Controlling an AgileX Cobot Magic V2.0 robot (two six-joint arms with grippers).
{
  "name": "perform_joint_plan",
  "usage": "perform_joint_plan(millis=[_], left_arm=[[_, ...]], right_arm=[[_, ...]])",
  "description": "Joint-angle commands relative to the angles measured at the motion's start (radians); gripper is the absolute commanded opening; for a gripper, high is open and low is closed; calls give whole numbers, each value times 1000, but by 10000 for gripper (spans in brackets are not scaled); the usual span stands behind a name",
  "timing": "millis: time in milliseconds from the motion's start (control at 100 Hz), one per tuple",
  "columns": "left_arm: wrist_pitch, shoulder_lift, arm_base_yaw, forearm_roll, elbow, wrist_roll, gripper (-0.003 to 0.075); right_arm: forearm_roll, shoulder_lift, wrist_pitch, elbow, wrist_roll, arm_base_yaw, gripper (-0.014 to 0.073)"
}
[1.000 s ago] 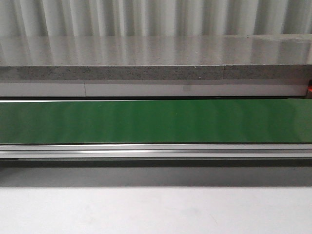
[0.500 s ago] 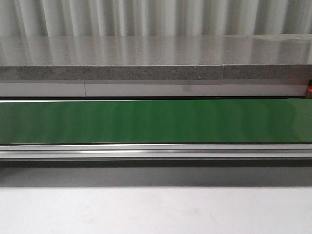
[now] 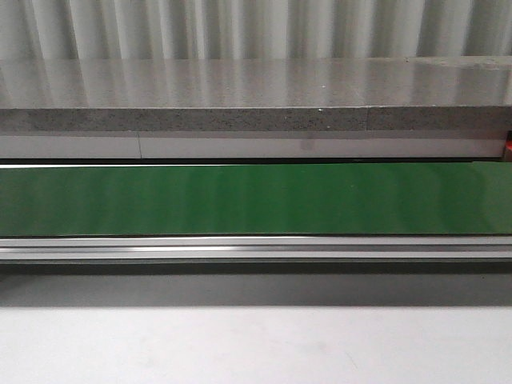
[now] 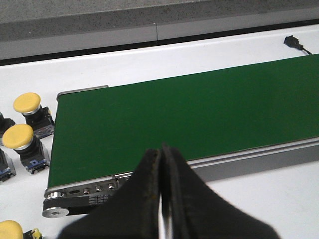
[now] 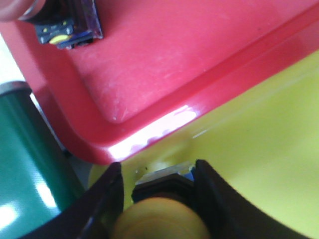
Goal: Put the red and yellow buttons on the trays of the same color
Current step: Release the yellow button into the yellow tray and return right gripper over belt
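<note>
Belt (image 3: 256,200) of green conveyor runs left to right across the front view, empty there, with a metal rail (image 3: 256,248) along its near edge and a grey stone ledge (image 3: 256,96) beyond it. Neither of my arms shows in that view.

My left claw (image 4: 161,199) is pressed closed, fingers together, nothing between them, hovering just off the near side of the belt at its roller end. Past that end, on the white tabletop (image 4: 124,64), stand yellow buttons: one (image 4: 27,103) farther off, a second (image 4: 18,137) just beside it, a third (image 4: 10,230) cut by the frame edge. All are apart from the belt and from my left claw.

My right claw (image 5: 157,191) is gripping a yellow button (image 5: 159,219), cap between the two fingers, dark body (image 5: 162,186) showing just ahead of it. It hangs over the yellow tray (image 5: 259,139); cannot tell if the button touches the tray floor. The red tray (image 5: 174,59) sits right beside the yellow one, rims touching or nearly so, and a button's dark base (image 5: 67,22) rests in it, cap mostly out of frame.
</note>
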Motion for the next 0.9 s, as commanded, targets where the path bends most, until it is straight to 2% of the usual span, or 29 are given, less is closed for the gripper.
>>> perform_joint_plan(millis=[0, 270, 340, 450, 520, 760, 810, 890], left_arm=[[-74, 4, -10, -13, -26, -5, -20], [-74, 4, -10, -13, -26, -5, -20], [-74, 4, -10, -13, -26, -5, -20], [-74, 4, -10, -13, -26, -5, -20], [-74, 4, -10, -13, -26, -5, -20], [-74, 4, -10, -13, -26, -5, -20], [-74, 4, -10, -13, -26, -5, -20], [-74, 4, -10, -13, -26, -5, -20]], right_arm=[[30, -32, -50, -22, -1, -4, 267], [40, -1, -52, -22, -2, -4, 283], [40, -2, -55, -22, -2, -4, 345], [40, -3, -55, -22, -2, -4, 498], [40, -5, -56, -22, -2, -4, 547], [35, -75, -67, -22, -42, -4, 535], [31, -109, -60, -22, -57, -1, 510], [26, -160, -37, -22, -74, 5, 422]])
